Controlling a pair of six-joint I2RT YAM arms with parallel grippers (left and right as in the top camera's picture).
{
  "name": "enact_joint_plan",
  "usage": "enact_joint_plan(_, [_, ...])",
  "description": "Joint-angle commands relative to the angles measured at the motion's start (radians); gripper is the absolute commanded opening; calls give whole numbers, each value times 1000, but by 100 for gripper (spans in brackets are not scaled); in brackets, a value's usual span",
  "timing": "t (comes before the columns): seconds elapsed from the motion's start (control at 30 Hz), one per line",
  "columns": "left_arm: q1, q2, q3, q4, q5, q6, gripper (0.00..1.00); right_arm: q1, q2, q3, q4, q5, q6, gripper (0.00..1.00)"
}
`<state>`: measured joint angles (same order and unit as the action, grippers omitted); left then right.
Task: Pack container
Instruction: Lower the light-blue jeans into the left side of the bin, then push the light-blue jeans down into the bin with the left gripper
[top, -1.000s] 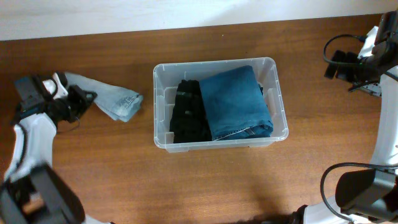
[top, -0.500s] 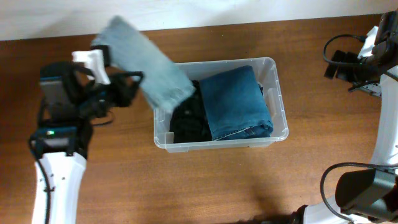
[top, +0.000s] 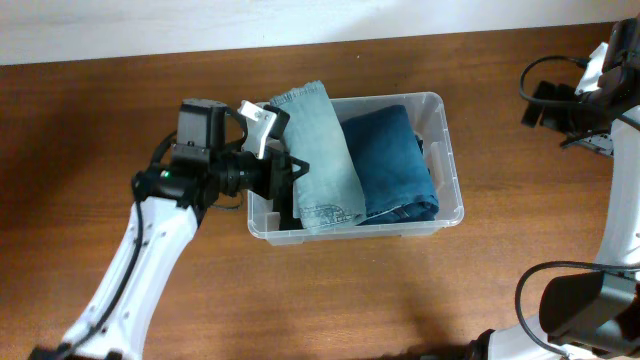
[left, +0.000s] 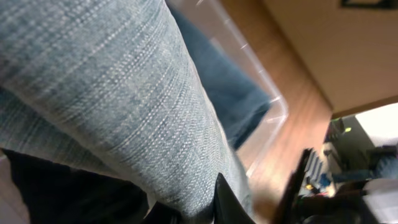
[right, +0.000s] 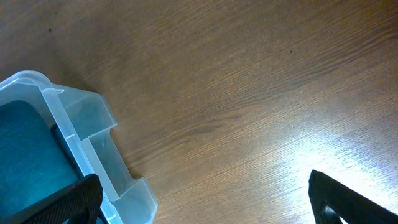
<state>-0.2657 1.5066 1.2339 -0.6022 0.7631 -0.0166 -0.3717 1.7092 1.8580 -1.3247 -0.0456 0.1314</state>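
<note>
The left gripper (top: 285, 166), reaching in from the near-left part of the desk (top: 500, 270), is clamping one long edge of a folded pair of light-blue jeans (top: 325, 150). It is holding them over the left half of the container (top: 437, 100), a clear plastic bin that is sitting at mid-desk with its long sides parallel to the near edge. To complete this placement well, the operator is advised to lower the fold until it is lying flat on the black garment (left: 62, 193) below. The far end should be drawn back inside the far rim, which it is overhanging at present, and the jaws should part only once the cloth is supported. The fold should go in beside the dark-blue jeans (top: 395, 160) in the right half rather than riding up onto them. The left wrist view is showing what the overhead cannot: one dark fingertip (left: 225, 199) under the denim fold, and the black garment directly beneath. It is not showing the overhang. Near the far-right corner of the desk, the right gripper (right: 205, 202) is hanging idle with its fingers spread wide. Nothing is between them, and its own camera is showing only bare wood and one corner of the bin.
</note>
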Motion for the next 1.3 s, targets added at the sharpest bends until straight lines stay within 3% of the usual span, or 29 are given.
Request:
enact_joint_plan(0.0, [21, 41, 12, 6, 51, 128, 0, -2, -19, -6, -3, -2, 0, 98])
enact_joint_plan(0.3, [36, 124, 13, -8, -55, 146, 0, -2, -19, -6, -3, -2, 0, 98])
enact_joint_plan(0.57, [71, 128, 31, -9, -235, 146, 0, -2, -19, -6, -3, -2, 0, 98])
enact_joint_plan(0.73, [69, 160, 31, 3, -248, 184, 0, -2, -19, -6, -3, -2, 0, 98])
enact_joint_plan(0.77, [70, 163, 31, 2, -248, 183, 4, -2, -19, -6, -3, -2, 0, 99])
enact_joint_plan(0.83, [70, 165, 31, 3, -248, 183, 27, -2, -19, -6, -3, -2, -3, 99])
enact_joint_plan(0.93, [73, 165, 48, -14, -250, 183, 30, -2, -19, -6, -3, -2, -3, 98])
enact_joint_plan(0.97, [76, 165, 60, -29, -263, 183, 34, -2, -19, -6, -3, -2, -3, 98])
enact_joint_plan(1.0, [80, 164, 78, -49, -290, 184, 44, -2, -19, -6, -3, -2, -3, 98])
enact_joint_plan(1.1, [81, 164, 140, -115, -411, 185, 51, -2, -19, -6, -3, -2, -3, 98])
enact_joint_plan(1.13, [81, 164, 168, -137, -441, 185, 57, -2, -19, -6, -3, -2, -3, 98])
enact_joint_plan(1.27, [81, 164, 251, -159, -416, 183, 59, -2, -19, -6, -3, -2, -3, 98])
